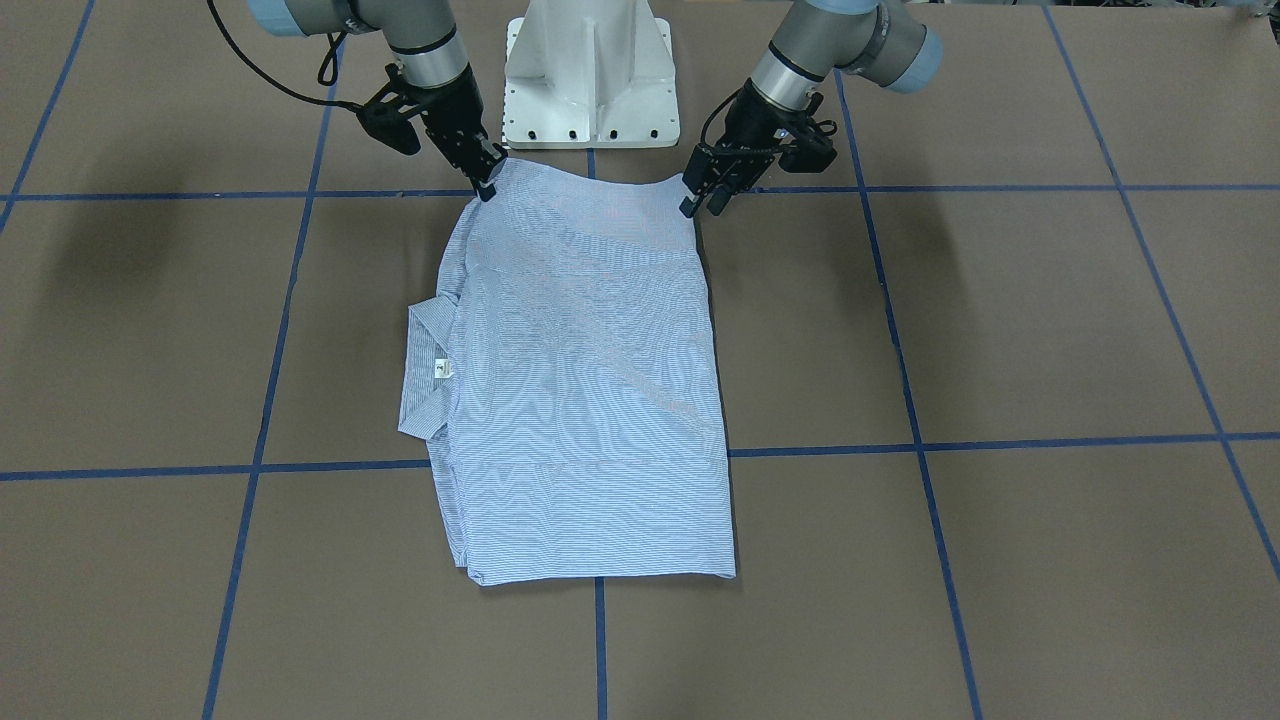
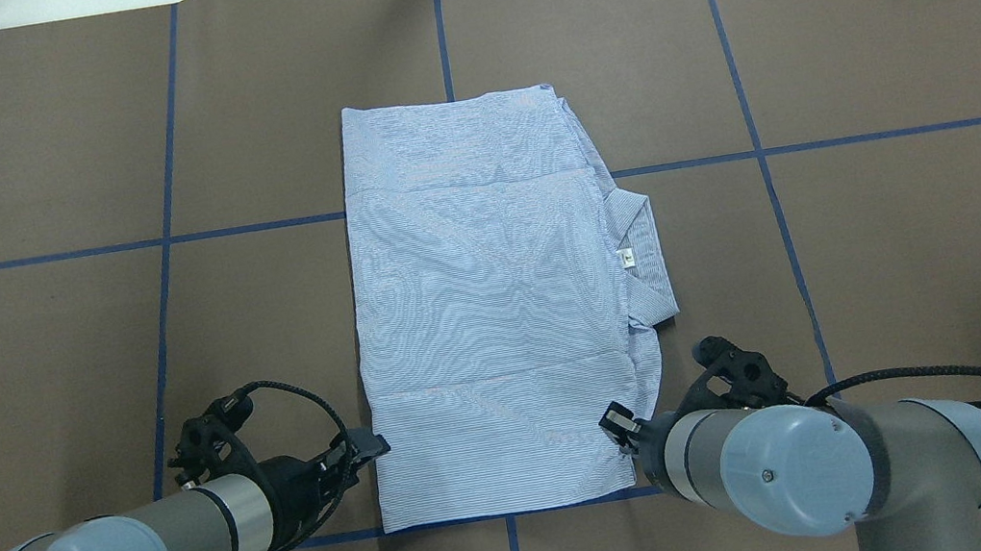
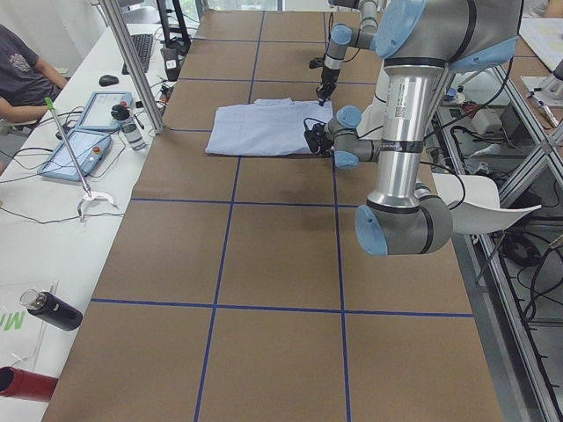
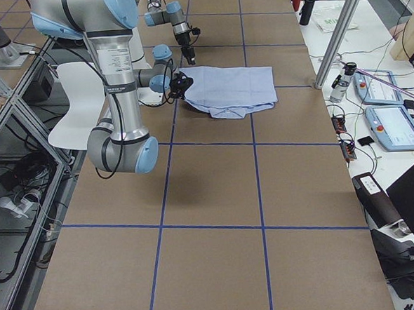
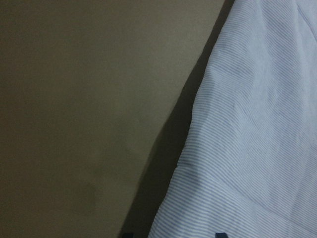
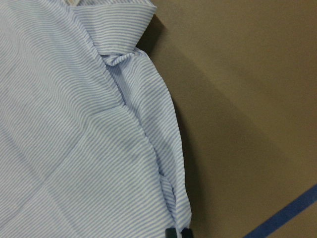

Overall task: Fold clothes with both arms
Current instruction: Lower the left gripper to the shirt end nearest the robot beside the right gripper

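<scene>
The clothes are one light blue striped shirt (image 1: 580, 400) (image 2: 487, 315), folded into a long rectangle on the brown table. Its collar (image 1: 425, 370) and white label stick out on my right side. My right gripper (image 1: 487, 182) (image 2: 615, 422) is shut on the shirt's near right corner; its tips meet on the hem in the right wrist view (image 6: 178, 232). My left gripper (image 1: 703, 205) (image 2: 371, 449) is at the near left corner. It is open, its tips wide apart around the shirt's edge (image 5: 172, 234). The near edge is raised slightly and casts a shadow.
The white pedestal base (image 1: 590, 80) stands just behind the shirt's near edge. Blue tape lines (image 1: 600, 640) grid the table. A side bench holds teach pendants (image 3: 79, 149) and bottles, with a seated person (image 3: 22, 70) beside it. Aluminium posts (image 4: 336, 31) rise at the far edge.
</scene>
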`<state>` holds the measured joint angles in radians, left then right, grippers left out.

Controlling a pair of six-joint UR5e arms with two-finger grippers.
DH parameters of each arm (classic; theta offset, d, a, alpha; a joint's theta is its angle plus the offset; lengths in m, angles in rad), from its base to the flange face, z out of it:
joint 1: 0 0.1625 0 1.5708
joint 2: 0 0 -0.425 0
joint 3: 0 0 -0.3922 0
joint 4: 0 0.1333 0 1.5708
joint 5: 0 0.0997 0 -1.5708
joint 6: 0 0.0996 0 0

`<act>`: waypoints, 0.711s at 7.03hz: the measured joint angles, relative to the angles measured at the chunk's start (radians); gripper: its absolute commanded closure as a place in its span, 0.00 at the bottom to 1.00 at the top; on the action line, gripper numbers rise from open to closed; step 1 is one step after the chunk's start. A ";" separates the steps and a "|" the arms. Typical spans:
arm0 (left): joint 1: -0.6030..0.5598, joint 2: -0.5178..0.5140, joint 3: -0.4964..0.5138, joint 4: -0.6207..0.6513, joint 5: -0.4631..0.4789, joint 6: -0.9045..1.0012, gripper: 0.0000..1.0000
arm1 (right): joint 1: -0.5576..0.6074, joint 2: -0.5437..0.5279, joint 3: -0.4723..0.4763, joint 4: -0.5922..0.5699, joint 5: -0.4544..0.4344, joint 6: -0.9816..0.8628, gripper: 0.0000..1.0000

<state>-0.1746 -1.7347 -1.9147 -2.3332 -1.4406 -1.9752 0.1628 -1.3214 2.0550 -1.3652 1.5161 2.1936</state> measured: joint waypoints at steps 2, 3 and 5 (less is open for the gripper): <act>0.042 0.001 0.007 0.000 0.005 -0.013 0.45 | -0.001 0.000 -0.001 0.000 0.000 0.000 1.00; 0.059 0.001 0.009 0.000 0.006 -0.016 0.45 | -0.002 0.000 -0.002 0.000 0.000 0.000 1.00; 0.082 0.000 0.014 0.000 0.006 -0.019 0.55 | -0.003 0.000 -0.004 0.000 -0.001 0.000 1.00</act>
<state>-0.0924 -1.7348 -1.9010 -2.3332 -1.4343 -1.9938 0.1599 -1.3213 2.0512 -1.3652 1.5156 2.1936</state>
